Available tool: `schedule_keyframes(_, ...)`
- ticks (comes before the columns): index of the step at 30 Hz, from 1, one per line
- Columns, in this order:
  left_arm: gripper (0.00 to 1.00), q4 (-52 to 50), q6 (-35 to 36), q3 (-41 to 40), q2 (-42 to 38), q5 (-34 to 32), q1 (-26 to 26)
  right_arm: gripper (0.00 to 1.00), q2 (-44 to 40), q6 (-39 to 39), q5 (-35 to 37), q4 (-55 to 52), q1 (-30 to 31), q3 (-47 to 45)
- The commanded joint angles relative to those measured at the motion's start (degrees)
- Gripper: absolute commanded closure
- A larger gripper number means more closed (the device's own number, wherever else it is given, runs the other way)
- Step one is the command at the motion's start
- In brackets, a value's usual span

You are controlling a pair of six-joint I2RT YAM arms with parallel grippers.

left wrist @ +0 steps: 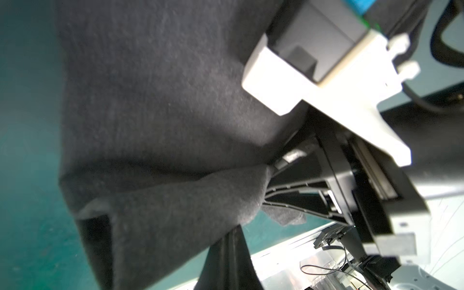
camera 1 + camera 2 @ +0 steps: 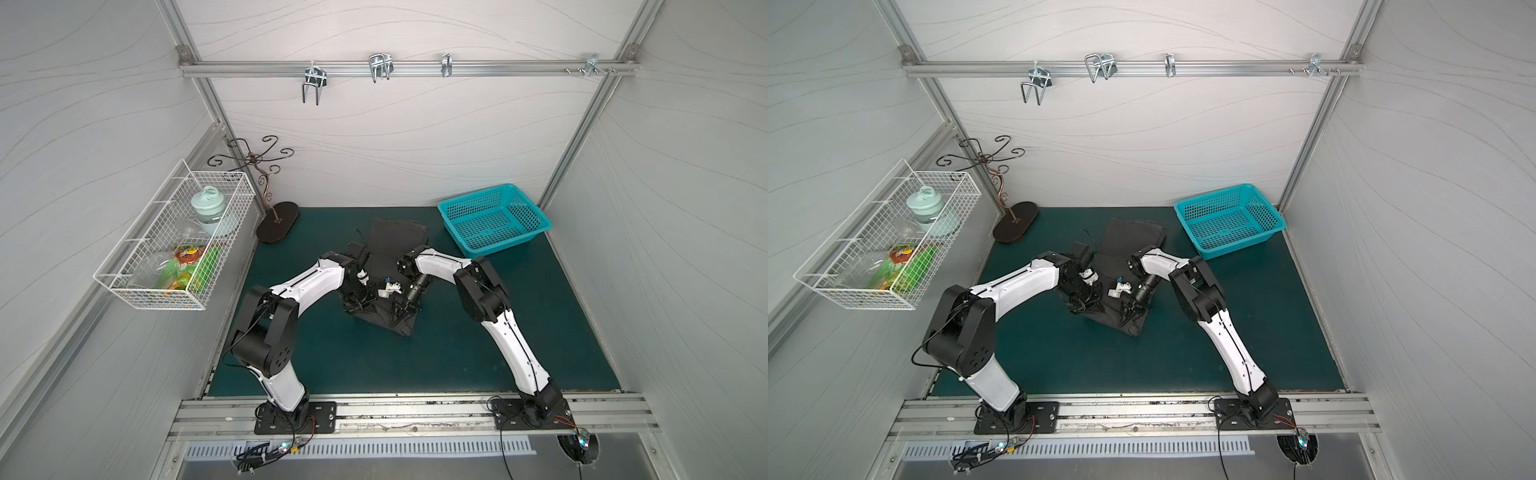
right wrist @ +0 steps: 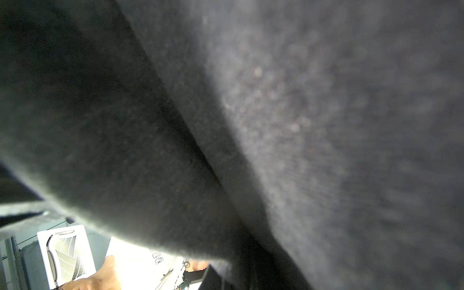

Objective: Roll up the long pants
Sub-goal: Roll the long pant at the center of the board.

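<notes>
Found left gripper closed tight on cloth at the near end of the long pants. Found right gripper just beside it, likewise pinched on the same dark grey fabric. Located the pants mid green mat, far end lying flat. Noted teal basket apart, at the far right corner.

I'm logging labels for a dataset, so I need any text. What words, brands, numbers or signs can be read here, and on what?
No text can be read in any view.
snack packet in the wire basket: orange and green print, lettering too blurred to read.
white sheet in the right wrist view: small printed marks, too blurred to read.
</notes>
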Motion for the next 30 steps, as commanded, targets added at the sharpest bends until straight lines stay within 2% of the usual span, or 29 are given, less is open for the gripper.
schedule_keyframes(1,1.00,1.4,0.0,2.6,1.5,-0.4,-0.2,1.00,2.3,1.6,7.8,2.4,-1.3,-0.9)
schedule_keyframes(6,1.00,1.2,0.2,3.3,3.8,-2.4,-0.2,0.94,0.8,1.2,7.6,2.7,-1.5,-1.5)
schedule_keyframes(12,1.00,1.5,0.0,3.6,7.0,-3.7,-0.2,0.74,-3.2,0.9,10.1,4.2,-1.7,-4.3)
schedule_keyframes(14,1.00,1.6,0.0,3.6,7.8,-4.4,-0.3,0.72,-4.8,1.1,11.3,4.8,-1.8,-5.1)
schedule_keyframes(20,1.00,1.6,-0.1,3.5,9.3,-5.8,-0.1,0.66,-11.4,2.0,19.5,5.5,-2.3,-5.3)
schedule_keyframes(25,1.00,2.4,-0.3,3.7,10.6,-5.9,-0.1,0.60,-20.3,2.5,25.3,8.4,-2.1,-8.5)
schedule_keyframes(28,1.00,2.8,-0.4,4.1,11.3,-5.8,-0.1,0.61,-25.3,3.0,27.9,10.6,-2.0,-11.2)
schedule_keyframes(29,1.00,2.9,-0.4,4.2,11.5,-5.7,-0.1,0.70,-26.8,3.3,27.9,11.1,-1.8,-12.1)
schedule_keyframes(30,1.00,2.9,-0.4,4.4,11.6,-5.7,-0.2,0.86,-27.9,3.5,27.7,11.4,-1.6,-12.7)
